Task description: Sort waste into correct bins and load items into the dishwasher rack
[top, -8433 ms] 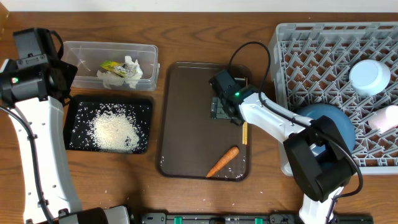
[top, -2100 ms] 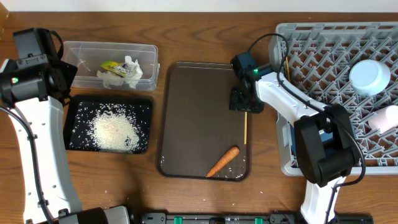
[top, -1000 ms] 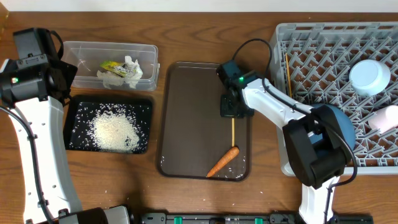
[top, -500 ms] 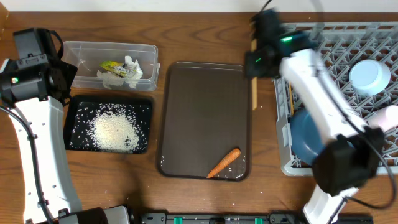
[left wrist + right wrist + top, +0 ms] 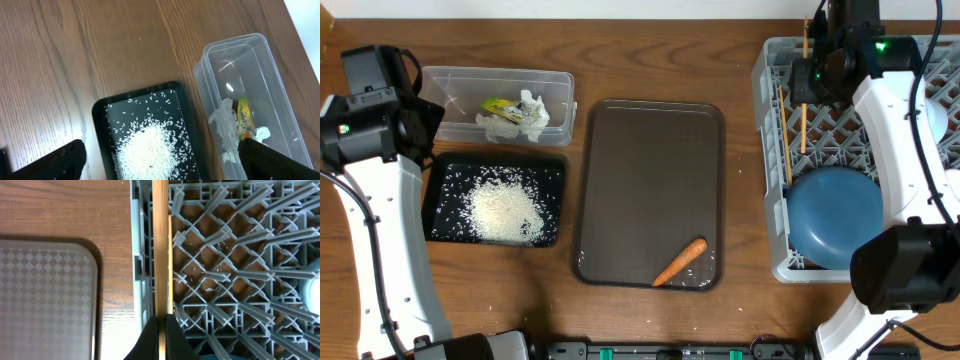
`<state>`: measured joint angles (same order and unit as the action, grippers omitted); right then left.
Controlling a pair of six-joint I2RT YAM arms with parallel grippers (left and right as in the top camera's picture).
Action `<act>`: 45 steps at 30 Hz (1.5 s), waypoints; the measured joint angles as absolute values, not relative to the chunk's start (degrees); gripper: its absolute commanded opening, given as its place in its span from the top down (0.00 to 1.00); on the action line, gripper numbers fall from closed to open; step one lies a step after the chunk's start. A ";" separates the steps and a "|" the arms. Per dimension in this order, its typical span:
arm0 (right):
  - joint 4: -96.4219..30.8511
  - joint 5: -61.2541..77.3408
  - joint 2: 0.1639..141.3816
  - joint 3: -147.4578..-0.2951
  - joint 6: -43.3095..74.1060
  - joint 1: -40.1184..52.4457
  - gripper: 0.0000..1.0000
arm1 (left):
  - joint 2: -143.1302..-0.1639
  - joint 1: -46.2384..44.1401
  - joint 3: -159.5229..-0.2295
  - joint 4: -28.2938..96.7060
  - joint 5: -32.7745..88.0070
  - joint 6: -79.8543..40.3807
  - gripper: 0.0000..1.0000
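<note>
Rice is lying in a loose heap in the black tray, straight ahead between the left fingers. These are standing wide apart and holding nothing, and only their dark tips are showing at the lower corners of the left wrist view. Bare tabletop is stretching beyond them. Just past the right-hand tip, the clear tub is running lengthwise up and away. It is holding crumpled white paper and the yellow-green wrapper, whose print is too small to read.

Further right, the brown serving tray is carrying the carrot at its near right corner. The carrot's long axis is slanting, and it is lying well apart from both pairs of fingers.

The right fingers are pinching tight on a wooden chopstick. Its long axis is pointing straight out ahead of them, along the left wall of the rack. Whether its far tip is touching the lattice is hard to tell. A second chopstick is lying in the rack just beside the held one and nearly parallel to it. Back behind the fingers, the blue dish is sitting in the rack's near corner. The right arm is covering much of the rack's right side, so what lies under it is hidden.
</note>
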<state>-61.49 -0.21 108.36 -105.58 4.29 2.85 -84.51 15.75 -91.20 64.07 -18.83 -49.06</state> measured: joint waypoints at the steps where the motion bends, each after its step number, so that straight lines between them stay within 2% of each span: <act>1: -61.45 -0.10 108.73 -105.58 4.08 2.85 0.91 | -84.51 15.75 -91.20 64.07 -18.83 -49.06 0.01; 6: -61.49 0.25 110.98 -105.56 3.70 2.85 0.73 | -84.51 15.75 -91.20 64.07 -18.83 -49.06 0.01; 16: -64.49 2.09 112.03 -105.54 4.71 2.87 0.77 | -84.51 15.75 -91.20 64.05 -18.83 -49.06 0.01; 20: -66.65 6.42 112.03 -105.54 4.99 3.70 0.74 | -84.51 15.75 -91.20 64.07 -18.83 -49.06 0.01; 25: -68.73 14.24 112.03 -105.54 5.58 7.11 0.53 | -84.51 15.75 -91.20 64.07 -18.83 -49.06 0.01; 26: -69.32 15.38 112.03 -105.54 5.98 8.21 0.54 | -84.51 15.75 -91.20 64.07 -18.83 -49.06 0.01; 27: -70.13 16.25 112.03 -105.54 6.31 9.45 0.62 | -84.51 15.75 -91.20 64.07 -18.83 -49.06 0.01; 28: -71.07 16.69 112.03 -105.54 7.38 10.98 0.65 | -84.51 15.75 -91.20 64.07 -18.83 -49.06 0.01; 39: -76.66 5.80 112.01 -105.51 30.41 25.19 0.72 | -84.51 15.75 -91.20 64.07 -18.83 -49.06 0.01; 40: -78.30 4.36 112.01 -105.49 32.60 26.94 0.68 | -84.51 15.75 -91.20 64.05 -18.83 -49.06 0.01; 41: -79.90 3.05 111.98 -105.47 34.61 28.32 0.15 | -84.51 15.75 -91.20 64.07 -18.83 -49.06 0.01; 42: -81.49 1.32 111.92 -105.45 36.99 30.00 0.01 | -84.51 15.75 -91.20 64.07 -18.83 -49.06 0.01; 45: -85.54 -3.77 111.37 -105.38 42.24 35.05 0.01 | -84.51 15.75 -91.20 64.07 -18.83 -49.06 0.01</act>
<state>-85.54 -3.77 111.37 -105.38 42.24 35.05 -84.51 15.75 -91.20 64.07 -18.83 -49.06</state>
